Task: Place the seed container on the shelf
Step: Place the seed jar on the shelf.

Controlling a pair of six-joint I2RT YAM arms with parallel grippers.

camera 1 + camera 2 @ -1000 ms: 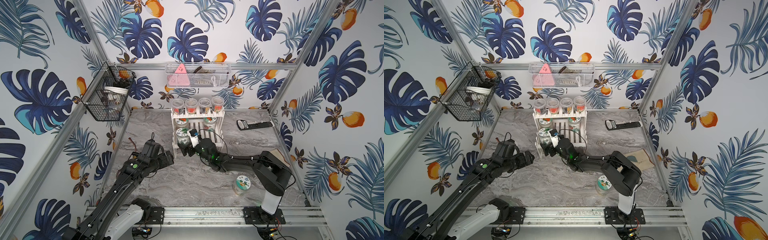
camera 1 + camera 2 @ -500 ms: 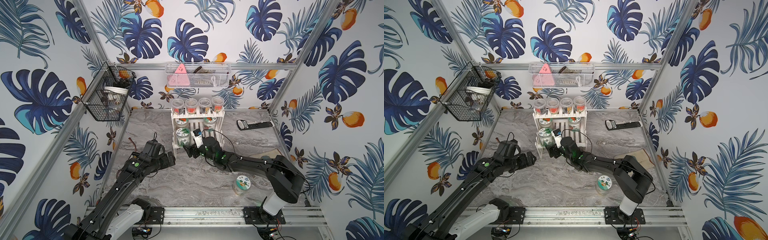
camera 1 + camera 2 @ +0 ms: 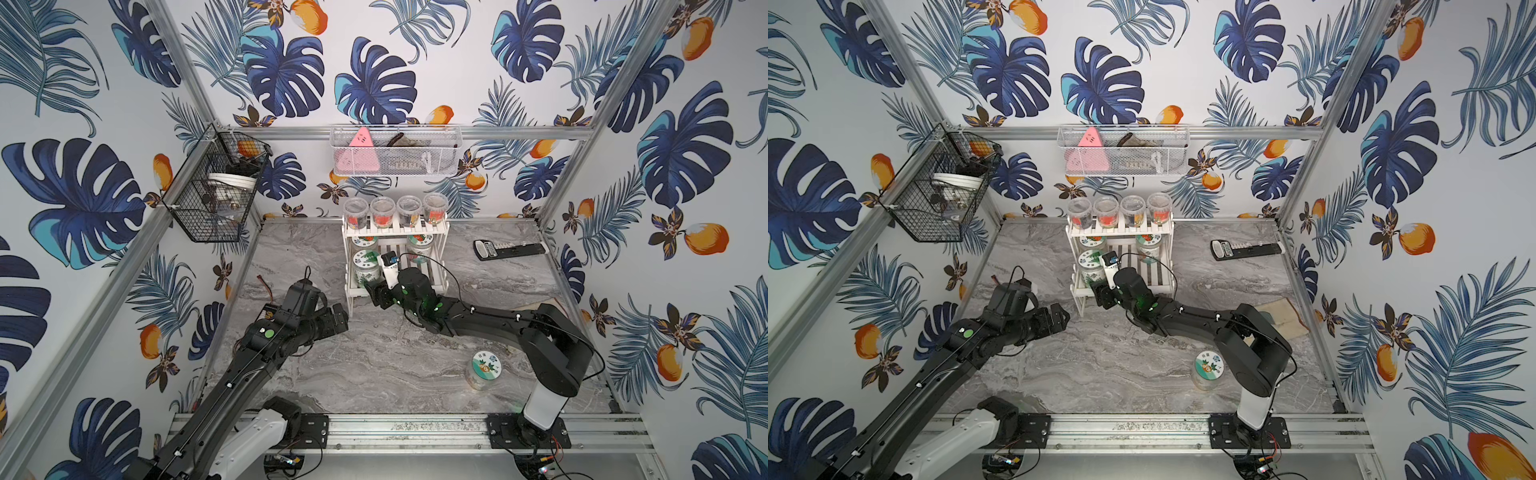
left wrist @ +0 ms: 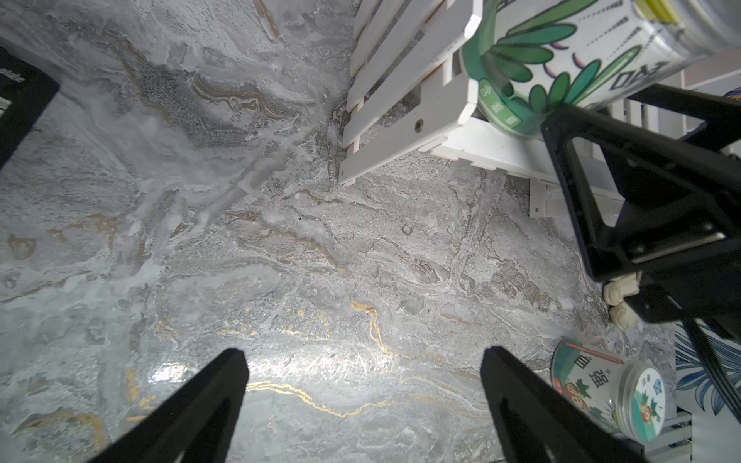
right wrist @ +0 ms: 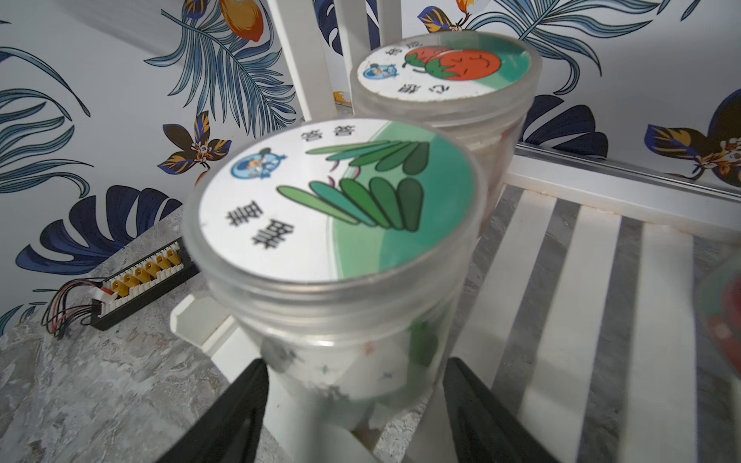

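Seed container (image 5: 333,200) with the green-leaf lid, upright at a front corner of the lower tier of the white slatted shelf (image 5: 593,288), just ahead of a red-fruit-lidded jar (image 5: 441,68), probably tucked there to leave slats free. Right gripper (image 5: 355,360) flanking its lower body, fingers (image 5: 232,409) close against both sides; clamped or merely alongside, impossible to tell. Left gripper (image 4: 363,352) spread wide over marble tabletop (image 4: 280,240), likely parked clear.

This is a robot test cell in a lab: aluminium framing (image 3: 519,132) carries leaf-print wall panels (image 3: 457,62) around a marble-patterned bench (image 3: 374,365). Well in front of the right gripper (image 3: 371,286), both arm bases (image 3: 542,409) bolt to a metal rail (image 3: 407,428).
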